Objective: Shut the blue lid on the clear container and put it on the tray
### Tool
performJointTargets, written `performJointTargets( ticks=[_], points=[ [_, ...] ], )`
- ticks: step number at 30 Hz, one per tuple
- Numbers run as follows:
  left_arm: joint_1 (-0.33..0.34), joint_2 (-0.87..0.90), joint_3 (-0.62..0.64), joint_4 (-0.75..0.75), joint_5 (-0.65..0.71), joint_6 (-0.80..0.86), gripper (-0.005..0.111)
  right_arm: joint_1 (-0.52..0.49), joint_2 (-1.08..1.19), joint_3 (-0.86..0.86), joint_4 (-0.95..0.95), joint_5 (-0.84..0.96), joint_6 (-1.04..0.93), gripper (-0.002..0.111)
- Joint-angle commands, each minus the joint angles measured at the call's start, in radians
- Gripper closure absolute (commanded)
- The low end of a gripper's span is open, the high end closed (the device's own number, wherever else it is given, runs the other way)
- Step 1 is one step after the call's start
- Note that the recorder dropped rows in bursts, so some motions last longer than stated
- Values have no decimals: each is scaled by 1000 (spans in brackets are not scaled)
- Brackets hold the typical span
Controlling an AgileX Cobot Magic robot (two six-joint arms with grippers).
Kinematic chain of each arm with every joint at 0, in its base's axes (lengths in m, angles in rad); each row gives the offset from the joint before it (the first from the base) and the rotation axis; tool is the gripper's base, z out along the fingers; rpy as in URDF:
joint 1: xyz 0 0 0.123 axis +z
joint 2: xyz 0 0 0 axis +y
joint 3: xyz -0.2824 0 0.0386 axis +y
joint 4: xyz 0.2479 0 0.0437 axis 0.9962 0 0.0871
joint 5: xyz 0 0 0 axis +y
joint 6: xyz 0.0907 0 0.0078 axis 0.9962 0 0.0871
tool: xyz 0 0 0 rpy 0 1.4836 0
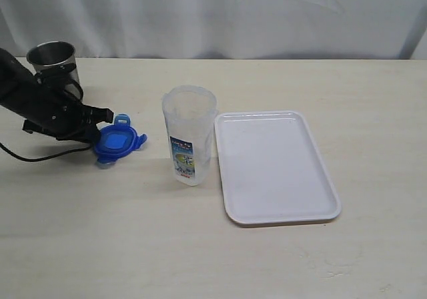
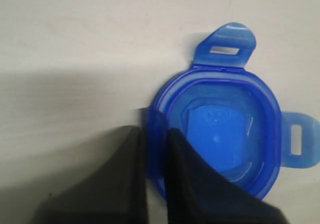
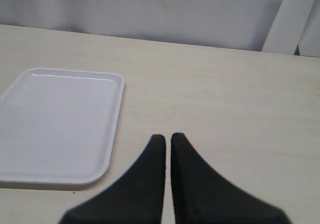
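Pale wooden worktop (image 1: 200,245) carries the flat white rectangular plastic tray (image 1: 280,220) just beside the tall clear plastic container (image 1: 189,135), which stands upright and open. The small bright blue plastic lid (image 1: 119,142) lies flat on the container's other side, a little apart. The left pincer (image 2: 156,149) reaches in low and slanted, pinched nearly closed on one lid flap, and I judge it should lift level; the right pincer (image 3: 168,141), closed on nothing, hovers past the tray, away from the container.
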Motion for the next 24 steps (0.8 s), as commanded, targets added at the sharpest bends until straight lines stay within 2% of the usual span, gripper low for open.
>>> performJointTargets(
  ticks=[1,6,15,18,21,24],
  points=[
    [3,-25,7,96,66,7,107,-4,-5,4,6,1,1,104],
    [3,-98,7,172,95,7,107,-4,-5,4,6,1,1,104],
    [3,-268,7,222,134,7,107,-4,-5,4,6,1,1,104],
    [3,-292,9,240,185,55,107,-4,-5,4,6,1,1,104],
    [3,-280,73,229,156,48,107,-4,-5,4,6,1,1,104],
    [3,-227,174,120,94,23,107,-4,-5,4,6,1,1,104]
  ],
)
